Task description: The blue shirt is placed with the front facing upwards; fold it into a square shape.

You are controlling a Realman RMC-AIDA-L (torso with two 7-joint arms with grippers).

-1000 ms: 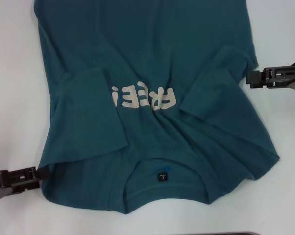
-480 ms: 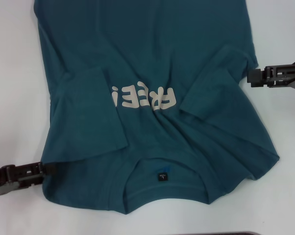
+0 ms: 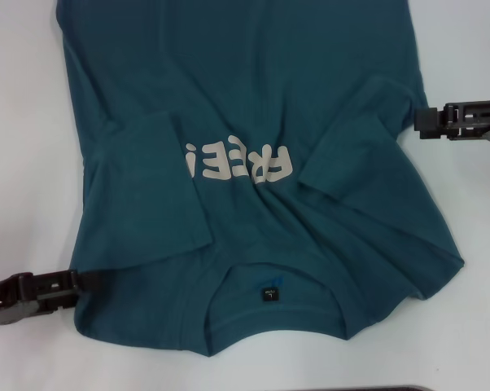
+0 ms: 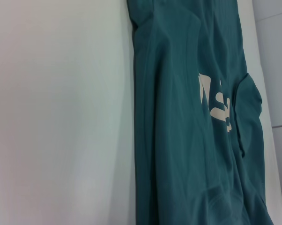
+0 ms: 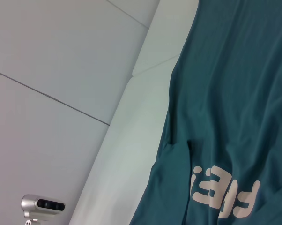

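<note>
"FREE" on the blue shirt (image 3: 253,122)

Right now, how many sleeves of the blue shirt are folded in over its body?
2. On the blue shirt, one sleeve lies folded in on the robot's left, the other sleeve on its right, flanking the lettering.

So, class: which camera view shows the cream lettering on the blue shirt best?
The head view. The cream lettering on the blue shirt shows upside down between the folded-in sleeves. The right wrist view catches the lettering low and slanted; the left wrist view shows only a foreshortened sliver.
</note>
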